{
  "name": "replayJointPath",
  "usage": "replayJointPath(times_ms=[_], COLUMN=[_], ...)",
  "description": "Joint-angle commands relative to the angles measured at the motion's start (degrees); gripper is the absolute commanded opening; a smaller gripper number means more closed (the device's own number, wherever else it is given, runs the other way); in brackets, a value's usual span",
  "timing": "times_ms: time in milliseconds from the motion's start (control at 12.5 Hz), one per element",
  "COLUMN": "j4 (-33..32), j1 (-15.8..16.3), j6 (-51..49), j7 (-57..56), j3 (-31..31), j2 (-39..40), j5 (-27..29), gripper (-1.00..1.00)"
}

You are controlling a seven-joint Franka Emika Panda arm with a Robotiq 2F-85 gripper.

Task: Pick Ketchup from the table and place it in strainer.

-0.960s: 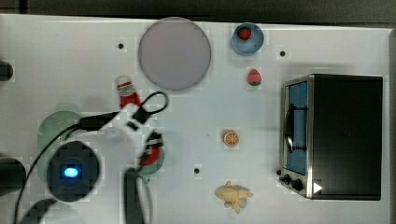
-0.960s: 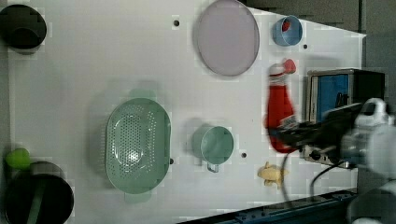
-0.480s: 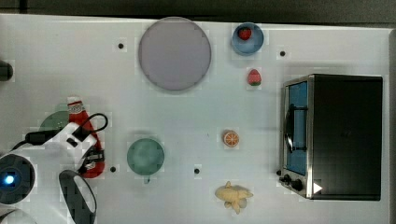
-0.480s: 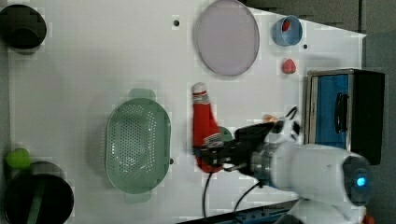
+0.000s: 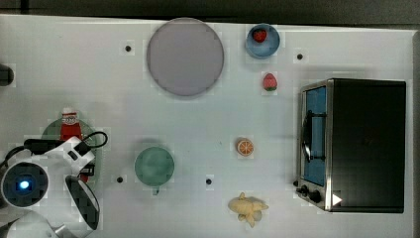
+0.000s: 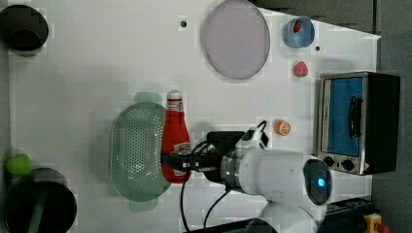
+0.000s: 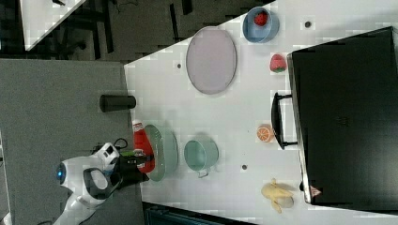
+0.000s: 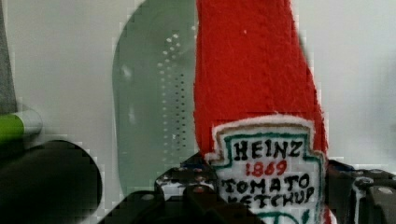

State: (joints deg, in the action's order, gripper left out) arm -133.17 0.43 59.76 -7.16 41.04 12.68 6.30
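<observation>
- Red ketchup [image 6: 175,141] is clamped low down in the claw [image 6: 176,163], held up off the table [image 6: 97,68].
- Looks like the carry step is about done: in the left view the bottle hangs at the strainer's [image 6: 133,150] right rim, cap pointing away from the arm.
- Next, I'd guess: nudge it over the perforated middle, lower, then let go.

We count one ketchup [image 6: 175,141], one strainer [image 6: 136,151], two strawberries [image 5: 269,82], one grey plate [image 5: 184,56], one blue bowl [image 5: 271,47], one green cup [image 5: 154,166], one orange slice [image 5: 244,147], one banana [image 5: 247,208], one toaster oven [image 5: 366,144]
</observation>
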Motion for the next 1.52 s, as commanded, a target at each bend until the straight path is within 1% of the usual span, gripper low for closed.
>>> replayJointPath(times_ms=[80,160,320,400,560,640,800,960,1120,1280,1520], j4=[1.0,1.1,1.3,1.6,2.8,3.5,5.2,7.2,9.7,13.5,21.5], j1=[0.4,0.5,0.5,0.4,-0.4,-1.4,-4.4,-7.7,-10.8,-13.6,-16.2], j6=[3.4,3.7,4.4,4.7,4.5,4.4,3.0,-1.5,-10.2,-20.2,-34.9], j7=[5.3,5.3,5.3,5.3,5.6,5.7,5.7,5.7,5.7,5.6,5.4], j3=[0.6,0.6,0.5,0.4,0.2,-0.1,-1.2,-3.0,-6.7,-12.1,-22.0], j2=[3.6,4.8,6.0,5.8,4.1,2.4,-1.8,-6.1,-9.8,-12.7,-15.5], j5=[0.7,0.7,0.6,0.6,0.7,1.1,1.6,1.6,2.4,3.8,3.6], gripper=[0.29,0.49,0.93,1.0,1.0,1.0,1.0,1.0,1.0,1.0,1.0])
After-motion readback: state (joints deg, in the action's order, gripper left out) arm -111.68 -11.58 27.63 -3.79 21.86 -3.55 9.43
